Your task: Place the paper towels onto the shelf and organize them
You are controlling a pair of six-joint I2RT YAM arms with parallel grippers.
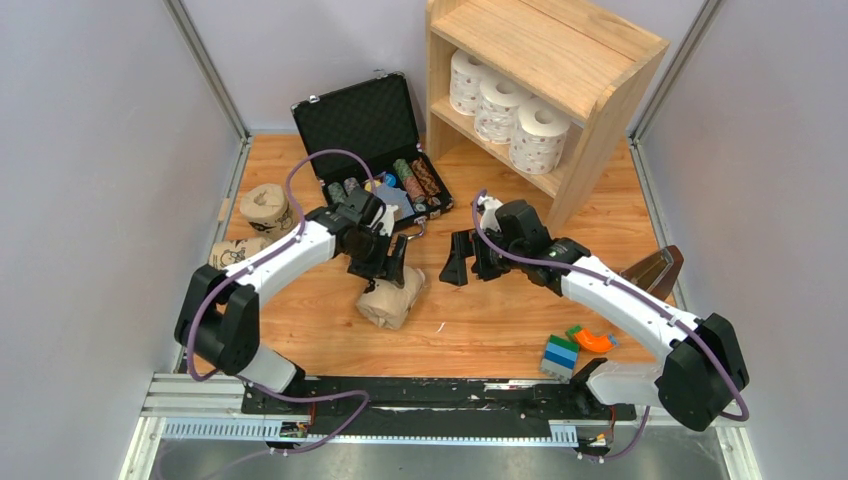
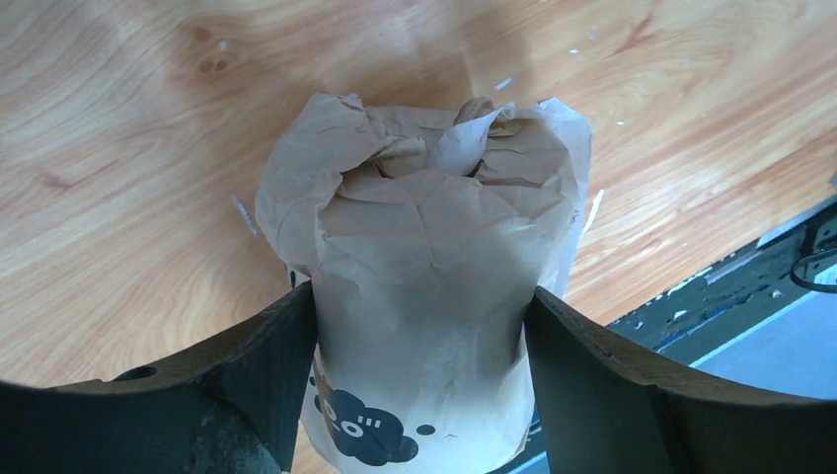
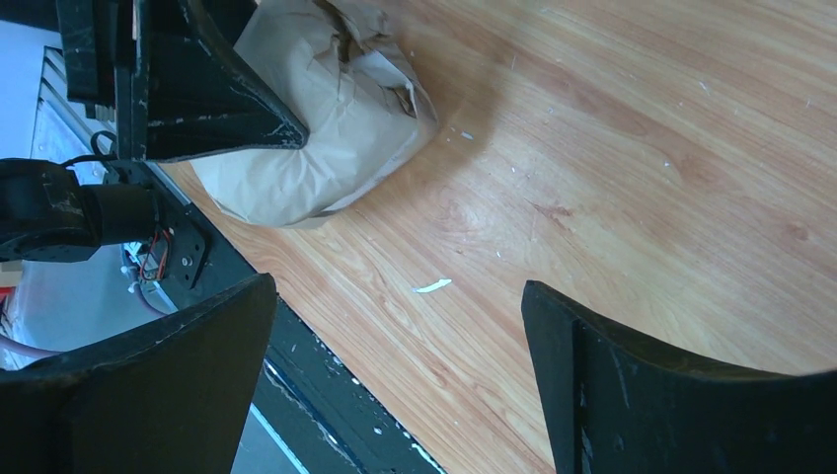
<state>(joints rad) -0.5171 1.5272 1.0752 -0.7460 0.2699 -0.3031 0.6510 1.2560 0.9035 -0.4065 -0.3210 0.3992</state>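
Left gripper: closed partway on the tan-wrapped roll; both fingers are pressed against its sides
Held roll: just above the table at front centre, crumpled end turned away from the wrist, black cartoon print seen near the fingers
Right gripper: spread wide, nothing between the fingers, only bare wood below
White rolls: three counted, lined up on the inner board of the shelf at the far right
Other tan rolls: two counted, set near each other at the table's left edge, well apart from the shelf
Left arm: stretched inward from its base, wrist tipped down over the roll
Right arm: reached toward mid-table, gripper pointed left, near the left gripper but apart from it
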